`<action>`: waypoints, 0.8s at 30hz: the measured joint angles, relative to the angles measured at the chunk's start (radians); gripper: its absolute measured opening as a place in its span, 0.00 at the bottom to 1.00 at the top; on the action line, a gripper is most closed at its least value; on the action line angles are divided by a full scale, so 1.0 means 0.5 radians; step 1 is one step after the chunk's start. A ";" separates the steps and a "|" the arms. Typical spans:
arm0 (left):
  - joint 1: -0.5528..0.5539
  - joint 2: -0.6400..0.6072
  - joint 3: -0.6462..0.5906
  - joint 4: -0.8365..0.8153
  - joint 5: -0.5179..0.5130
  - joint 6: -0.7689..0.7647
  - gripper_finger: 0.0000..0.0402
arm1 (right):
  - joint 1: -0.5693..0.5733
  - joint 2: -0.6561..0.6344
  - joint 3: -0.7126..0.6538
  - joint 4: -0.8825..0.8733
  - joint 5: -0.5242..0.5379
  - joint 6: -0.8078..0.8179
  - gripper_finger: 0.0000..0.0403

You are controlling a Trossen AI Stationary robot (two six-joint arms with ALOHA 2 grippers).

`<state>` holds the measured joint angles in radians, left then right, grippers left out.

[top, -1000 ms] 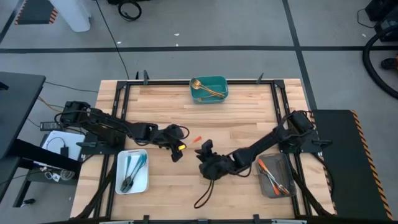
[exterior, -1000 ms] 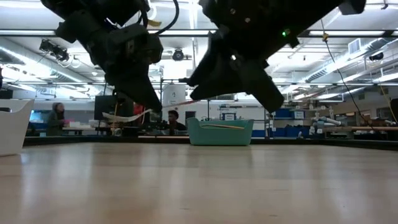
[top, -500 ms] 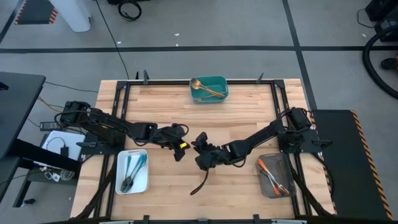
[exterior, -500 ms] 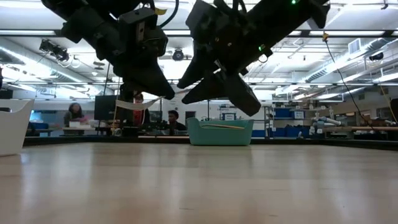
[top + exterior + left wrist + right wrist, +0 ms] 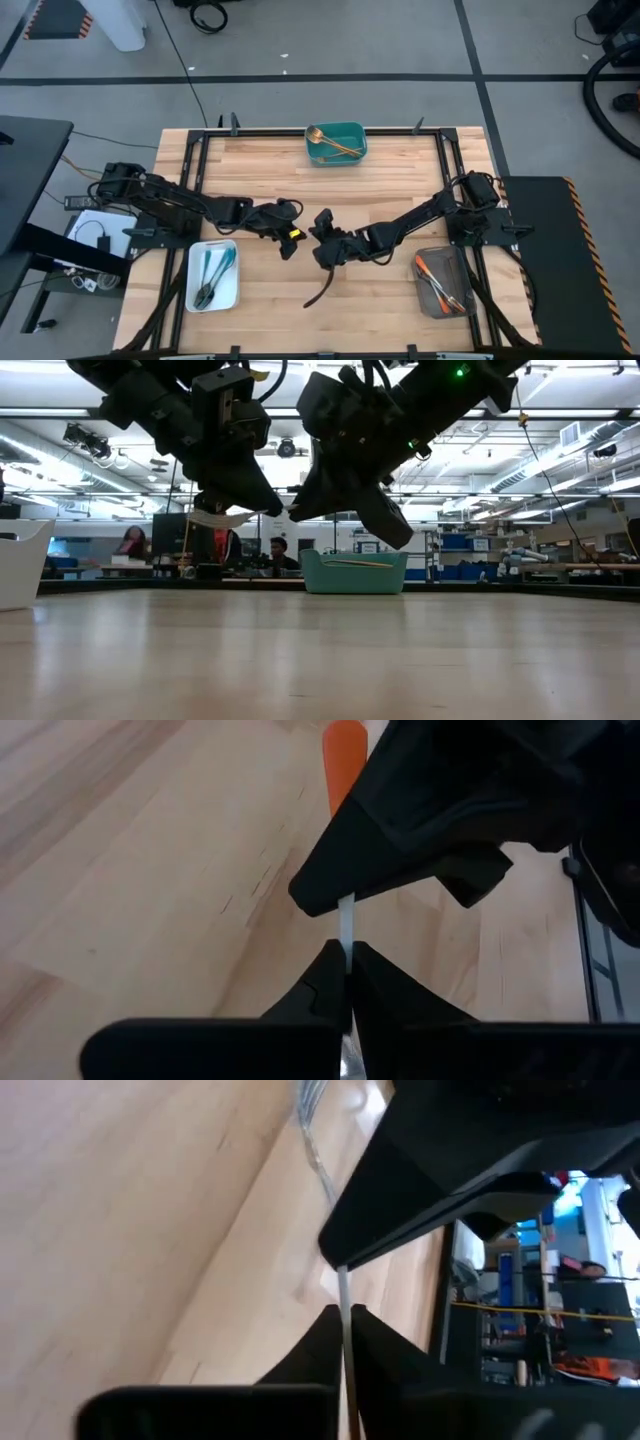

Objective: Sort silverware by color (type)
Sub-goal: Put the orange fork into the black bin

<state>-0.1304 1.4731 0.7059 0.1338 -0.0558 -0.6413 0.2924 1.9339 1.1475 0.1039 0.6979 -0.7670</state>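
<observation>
Mid-handover above the table's middle: the left gripper (image 5: 345, 970) and the right gripper (image 5: 345, 1320) both pinch one orange-handled utensil (image 5: 346, 750) between them. A second ago the right jaws stood partly open and farther forward. Next, probably, the left must let go so the piece can travel to the grey tray (image 5: 428, 297).

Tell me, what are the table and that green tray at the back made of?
The pale wooden table looks like butcher block: glued strips with visible grain and a low sheen. The teal rectangular tray looks like moulded plastic, with an even colour and rounded corners, though the material is only a guess from its look.
</observation>
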 joint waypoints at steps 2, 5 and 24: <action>0.000 0.000 0.000 0.000 0.002 0.009 0.04 | 0.000 0.001 -0.002 -0.005 -0.030 0.000 0.03; 0.008 0.000 0.000 0.000 0.004 0.009 0.08 | 0.001 0.001 -0.002 -0.004 -0.037 0.006 0.03; 0.098 -0.152 -0.001 -0.058 -0.058 0.516 0.42 | 0.112 0.001 0.000 -0.377 -0.110 0.371 0.03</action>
<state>-0.0813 1.3968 0.7056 0.1047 -0.0848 -0.3835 0.3482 1.9343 1.1477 -0.0846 0.6428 -0.5814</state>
